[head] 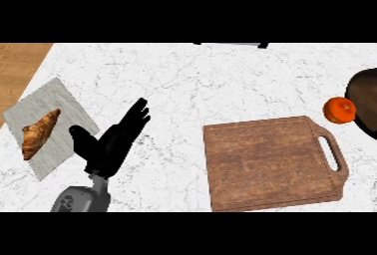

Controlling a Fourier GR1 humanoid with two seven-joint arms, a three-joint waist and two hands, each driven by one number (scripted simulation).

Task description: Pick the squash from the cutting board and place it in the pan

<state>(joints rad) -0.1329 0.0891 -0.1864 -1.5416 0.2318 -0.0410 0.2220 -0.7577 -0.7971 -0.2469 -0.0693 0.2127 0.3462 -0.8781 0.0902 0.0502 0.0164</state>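
Note:
A brown wooden cutting board (269, 162) with a handle slot on its right side lies on the marble counter, and nothing rests on it. An orange round squash (339, 110) sits just above the board's top right corner, touching the left rim of the dark pan (365, 94) at the right edge. Whether it lies inside the pan or against it I cannot tell. My left hand (110, 142) is at the left of the board, open, fingers straight and pointing up-right, holding nothing. The right hand does not show.
A croissant (38, 133) lies on a grey mat (70, 107) at the far left. A wooden surface (18, 64) borders the counter at the top left. A dark-edged white object (232, 44) shows at the counter's far edge.

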